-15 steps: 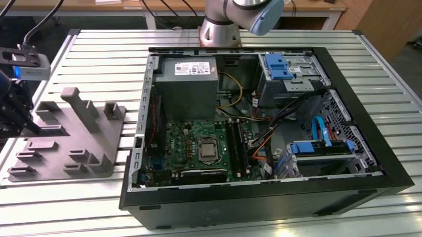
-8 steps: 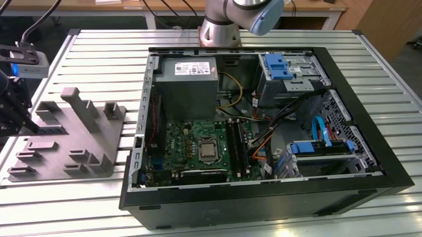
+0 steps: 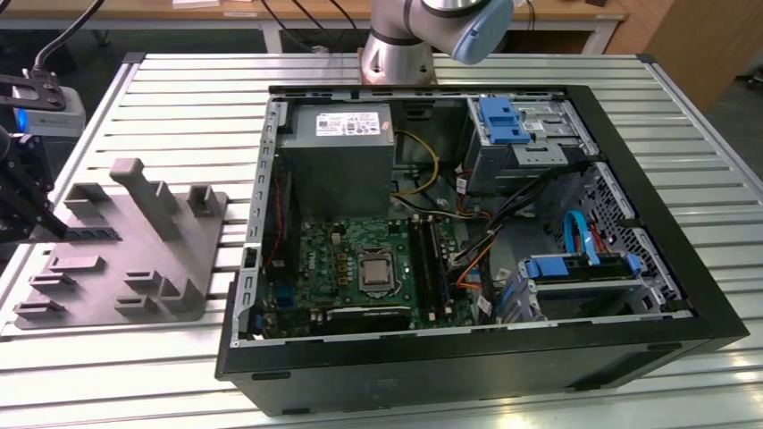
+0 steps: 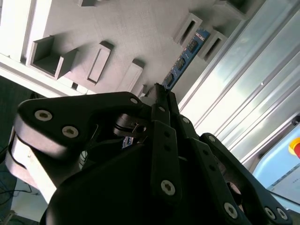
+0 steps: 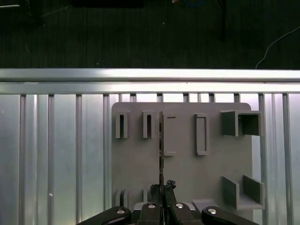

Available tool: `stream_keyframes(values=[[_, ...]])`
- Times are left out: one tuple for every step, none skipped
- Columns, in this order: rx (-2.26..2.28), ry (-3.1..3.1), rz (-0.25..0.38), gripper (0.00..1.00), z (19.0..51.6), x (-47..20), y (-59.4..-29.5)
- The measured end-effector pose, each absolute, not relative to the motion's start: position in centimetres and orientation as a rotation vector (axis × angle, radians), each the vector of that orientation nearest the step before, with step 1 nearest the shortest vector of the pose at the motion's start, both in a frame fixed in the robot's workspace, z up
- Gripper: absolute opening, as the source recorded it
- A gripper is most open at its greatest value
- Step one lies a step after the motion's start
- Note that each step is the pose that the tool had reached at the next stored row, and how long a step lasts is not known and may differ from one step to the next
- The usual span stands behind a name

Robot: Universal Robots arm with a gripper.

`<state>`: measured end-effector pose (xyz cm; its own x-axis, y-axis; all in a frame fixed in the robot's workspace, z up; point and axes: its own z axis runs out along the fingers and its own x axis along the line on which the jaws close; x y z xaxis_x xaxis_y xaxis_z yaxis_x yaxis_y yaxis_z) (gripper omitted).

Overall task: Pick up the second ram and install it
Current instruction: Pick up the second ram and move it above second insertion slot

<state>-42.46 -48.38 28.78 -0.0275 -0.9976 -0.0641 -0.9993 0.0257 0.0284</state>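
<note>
The black linkage-fingered gripper (image 4: 161, 92) has its fingertips pinched narrow on one end of the second ram (image 4: 188, 52), a slim flat memory stick with a blue-looking board and a row of black chips. The stick runs out sideways from the tips, its long axis roughly level, at a steep angle to the gripper. In the first wrist view it shows edge-on as a thin dark line over the grey moulded fixture plate (image 5: 136, 164) with raised slot holders. Whether its far end is clear of those holders I cannot tell. In the exterior view the gripper hangs at the left edge of the ribbed aluminium table (image 3: 179, 98), above that plate. The open black computer case (image 3: 477, 362) lies well apart to the exterior view's right. Inside it, on the green motherboard (image 3: 331, 259), the long dark memory slots (image 3: 424, 259) run far to near, just right of the processor socket.
</note>
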Motion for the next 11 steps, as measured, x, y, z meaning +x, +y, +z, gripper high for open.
stream_keyframes(values=[[-2.172,2.231,0.102,0.14,28.86,-42.45,-48.38],[-2.172,2.231,0.102,0.14,28.93,-42.46,-48.37],[-2.172,2.231,0.102,0.14,29.01,-42.46,-48.37],[-2.172,2.23,0.102,0.14,29.07,-42.46,-48.38],[-2.172,2.23,0.102,0.14,29.14,-42.46,-48.38],[-2.172,2.23,0.103,0.14,29.22,-42.45,-48.38],[-2.172,2.23,0.103,0.14,29.3,-42.46,-48.38],[-2.172,2.23,0.103,0.14,29.38,-42.46,-48.38],[-2.172,2.23,0.103,0.14,29.47,-42.46,-48.38],[-2.172,2.23,0.103,0.14,29.55,-42.46,-48.38],[-2.172,2.23,0.103,0.14,29.66,-42.46,-48.38]])
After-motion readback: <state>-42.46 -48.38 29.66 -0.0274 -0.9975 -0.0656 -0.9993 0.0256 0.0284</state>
